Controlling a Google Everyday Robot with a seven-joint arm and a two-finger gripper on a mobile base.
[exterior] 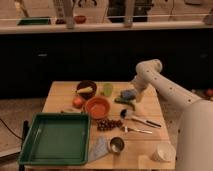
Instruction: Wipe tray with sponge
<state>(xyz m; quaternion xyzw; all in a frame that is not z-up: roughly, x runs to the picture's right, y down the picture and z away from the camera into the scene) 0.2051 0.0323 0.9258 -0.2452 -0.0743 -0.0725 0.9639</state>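
The large dark-green tray [55,139] lies at the front left of the wooden table, empty. The small light-blue sponge [127,93] sits at the back right of the table on a green item. My gripper [134,93] hangs from the white arm right at the sponge's right side, low over the table. The gripper partly hides the sponge's right edge.
An orange bowl [97,106], a dark bowl [86,89], a pale green cup [107,89], a tomato [77,102], grapes [108,124], cutlery [137,120], a metal cup [116,145], a grey-blue cloth [99,148] and a white cup [163,152] crowd the table. A small green tray [33,21] sits on the far counter.
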